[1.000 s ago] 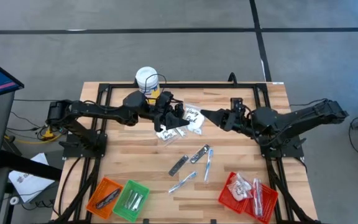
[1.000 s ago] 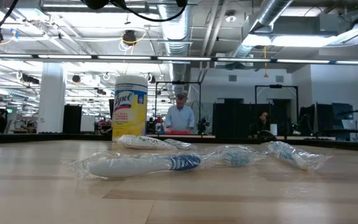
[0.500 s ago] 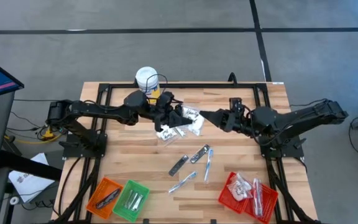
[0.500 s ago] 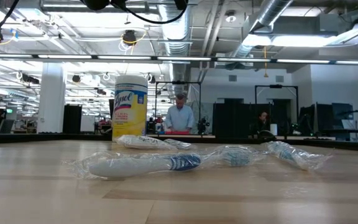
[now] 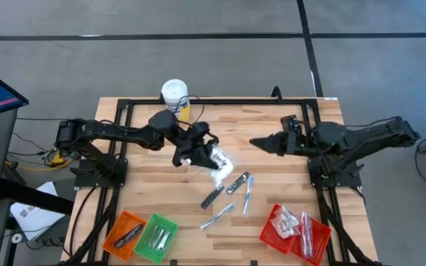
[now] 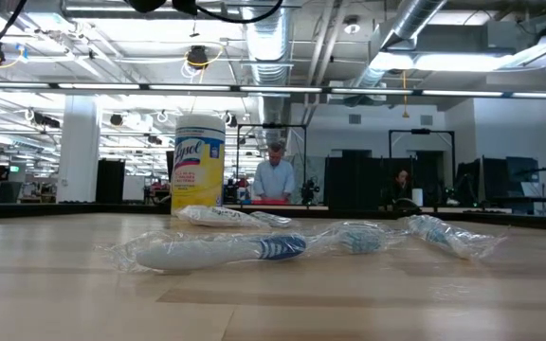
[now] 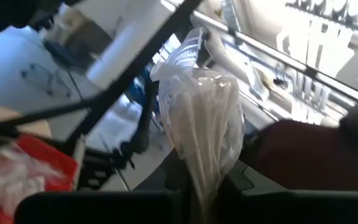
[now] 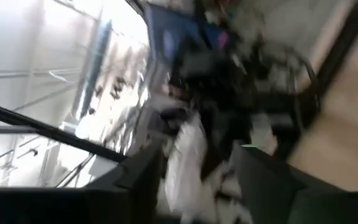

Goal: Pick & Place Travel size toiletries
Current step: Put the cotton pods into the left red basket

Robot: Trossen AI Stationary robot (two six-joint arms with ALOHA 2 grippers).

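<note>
Toiletries lie in three groups: loose wrapped sticks (image 5: 231, 193) mid-counter (image 5: 154, 199), packets already in the red basket (image 5: 293, 229) at the near right corner, and a clear bag of white sachets (image 5: 217, 159) gripped by the left claw (image 5: 198, 151). That claw is pressed together on the bag's neck; its wrist view shows the crinkled plastic (image 7: 204, 118) standing up from between the dark fingers, with the red basket in the background. The bag hangs above the counter's middle, just beyond the loose sticks.

The right claw (image 5: 261, 142) hovers off to the right with nothing in it, its fingers (image 8: 142, 171) apart in its own wrist view.

The step in hand looks like passing the bag to the right claw. Soft plastic held by a pinch can slip or swing, so a slow, level pass suits it, high enough that the dangling end clears the sticks below. The left claw should spread only once the right one has closed on the bag. An orange basket (image 5: 124, 233) and a green one (image 5: 156, 236) wait at the near left.
</note>
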